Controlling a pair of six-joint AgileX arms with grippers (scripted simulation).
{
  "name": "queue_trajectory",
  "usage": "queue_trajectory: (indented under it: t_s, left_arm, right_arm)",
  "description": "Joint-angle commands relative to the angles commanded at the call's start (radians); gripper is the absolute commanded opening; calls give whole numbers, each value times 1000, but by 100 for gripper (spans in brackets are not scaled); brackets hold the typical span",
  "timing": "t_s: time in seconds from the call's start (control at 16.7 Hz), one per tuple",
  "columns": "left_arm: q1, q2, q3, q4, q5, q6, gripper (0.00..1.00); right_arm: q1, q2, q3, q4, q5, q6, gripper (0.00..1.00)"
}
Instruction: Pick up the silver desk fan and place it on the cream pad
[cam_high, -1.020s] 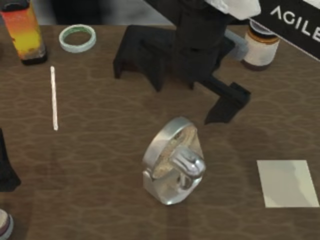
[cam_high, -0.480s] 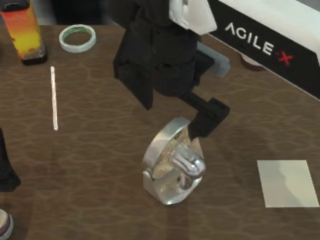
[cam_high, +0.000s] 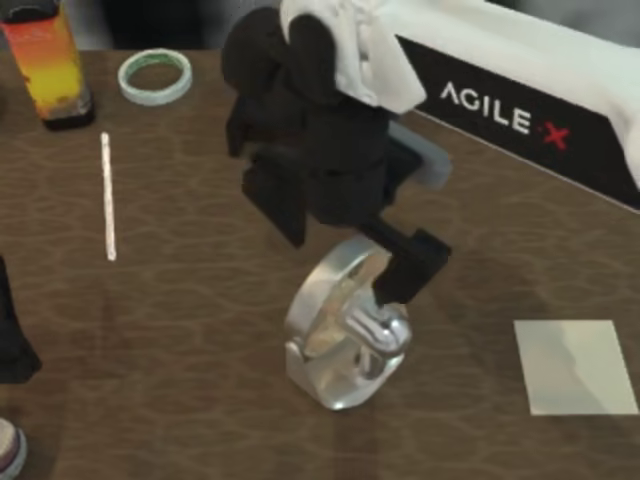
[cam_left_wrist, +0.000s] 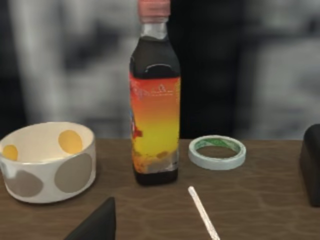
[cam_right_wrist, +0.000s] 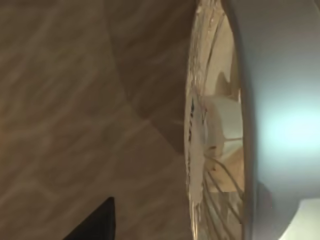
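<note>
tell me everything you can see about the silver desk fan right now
The silver desk fan stands upright on its small base near the middle of the brown table, well left of the cream pad. It looks like polished chrome: a thick round ring around a beige wire grille, with a rounded motor housing behind. The right end effector sits over the ring's top, one dark finger against the rim; whether it grips is unclear. The right wrist view shows the grille edge-on, close up.

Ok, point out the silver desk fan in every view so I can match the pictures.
Top view: the silver desk fan stands low of centre, under the right gripper, left of the cream pad.
Left wrist view: not in it.
Right wrist view: its ring and grille fill the picture's right part.
Shared landmark: the brown table, also seen at.
</note>
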Motion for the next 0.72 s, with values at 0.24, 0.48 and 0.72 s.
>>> queue_trajectory:
  t_s: [0.24, 0.48, 0.72]
  left_arm:
    - [0, 0, 0, 0, 0, 0, 100]
    - [0, 0, 0, 0, 0, 0, 100]
    - [0, 0, 0, 0, 0, 0, 100]
  right_arm:
    - [3, -8, -63, 60, 0, 3, 100]
    - [3, -8, -63, 60, 0, 3, 85]
    - [3, -8, -63, 60, 0, 3, 55]
